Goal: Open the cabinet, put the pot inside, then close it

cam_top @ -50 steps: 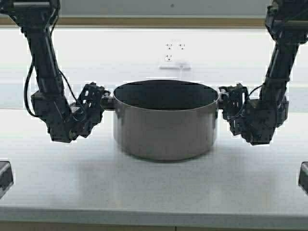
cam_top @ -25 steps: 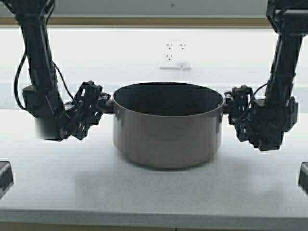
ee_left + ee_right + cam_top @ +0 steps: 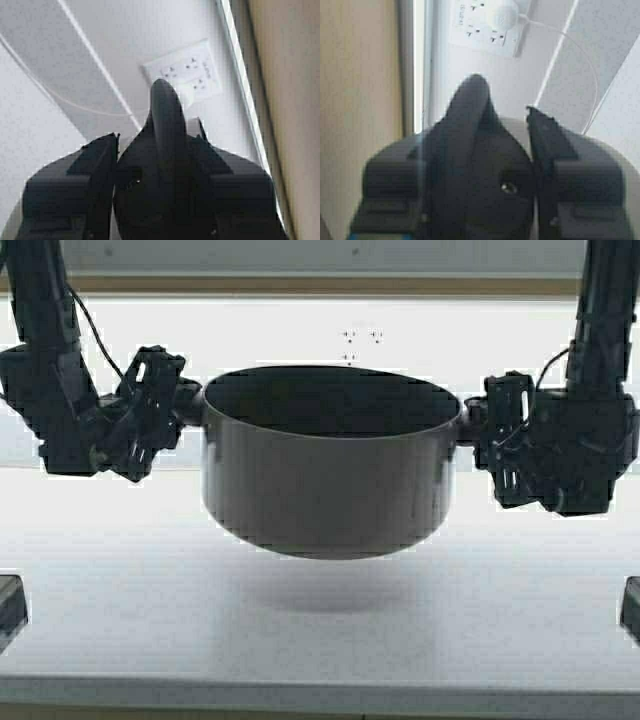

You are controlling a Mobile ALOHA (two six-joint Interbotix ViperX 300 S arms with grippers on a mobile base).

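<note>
- The counter (image 3: 330, 640) lies nearest, pale and speckled, with a soft shadow on it right under the pot.
- The pot (image 3: 325, 475) hangs clear of the counter, between the two arms, about level, its dark inside open to the high view.
- The left gripper (image 3: 178, 405) is clamped on the pot's left side handle; the left wrist view shows its fingers (image 3: 95, 170) close in on either side of a black loop handle (image 3: 167, 125).
- The right gripper (image 3: 478, 430) grips the right side handle the same way; in the right wrist view a dark finger (image 3: 547, 145) sits tight beside that handle (image 3: 470, 115).
- Handling, as I judge it: a wide steel pot is stiff and fairly heavy, its brushed wall smooth and too broad for one gripper, so the two small loops are the sensible holds. They are narrow, so if one arm rises ahead of the other the pot could tilt or twist in the grip.
- Behind the pot the bright wall carries an outlet (image 3: 487, 25) with a white plug and cord.
- Farthest up runs a beige strip (image 3: 300, 285), probably the cabinet's lower edge.
- Hidden: the doors and their handles are out of every view, so open or shut cannot be told. Both arms are cut off at the top, and the wrist views are mostly filled by the grippers.
</note>
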